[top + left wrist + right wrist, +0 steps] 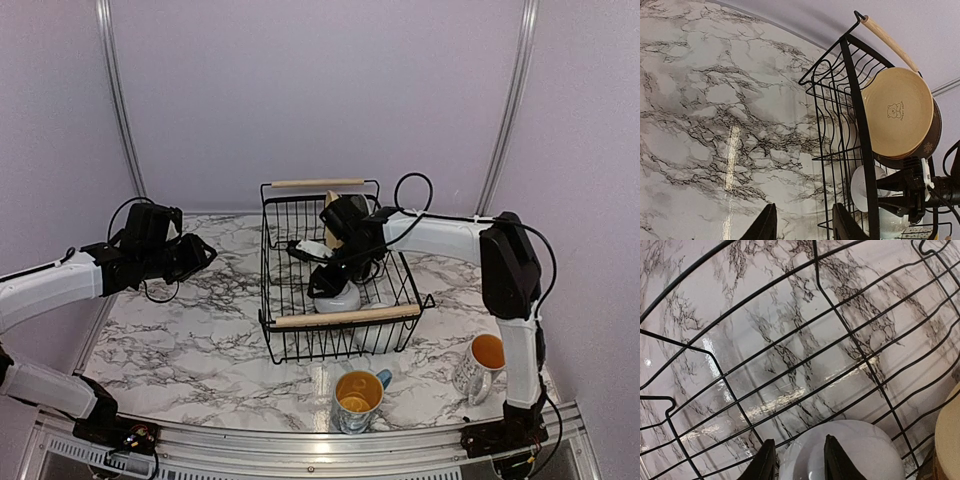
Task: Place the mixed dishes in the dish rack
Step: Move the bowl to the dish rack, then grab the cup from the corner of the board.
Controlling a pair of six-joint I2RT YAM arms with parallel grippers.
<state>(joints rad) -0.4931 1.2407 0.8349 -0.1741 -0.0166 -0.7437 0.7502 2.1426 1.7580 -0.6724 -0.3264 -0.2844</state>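
The black wire dish rack (345, 318) stands mid-table, with its side wall (852, 100) in the left wrist view. A pale yellow plate (897, 112) leans upright in it against a dark plate (935, 135). My right gripper (330, 280) reaches down into the rack. Its jaws (797, 438) straddle the rim of a white bowl (855, 450), one finger outside and one over the bowl's surface. The bowl (343, 298) rests on the rack floor (816, 270). My left gripper (208, 255) hovers left of the rack, open (805, 207) with only tabletop between its fingers.
Two yellow-lined mugs stand upright on the marble table in front of the rack, one (358, 397) near the front edge and one (482, 362) beside the right arm's base. The pale yellow plate's edge (949, 440) shows right of the bowl.
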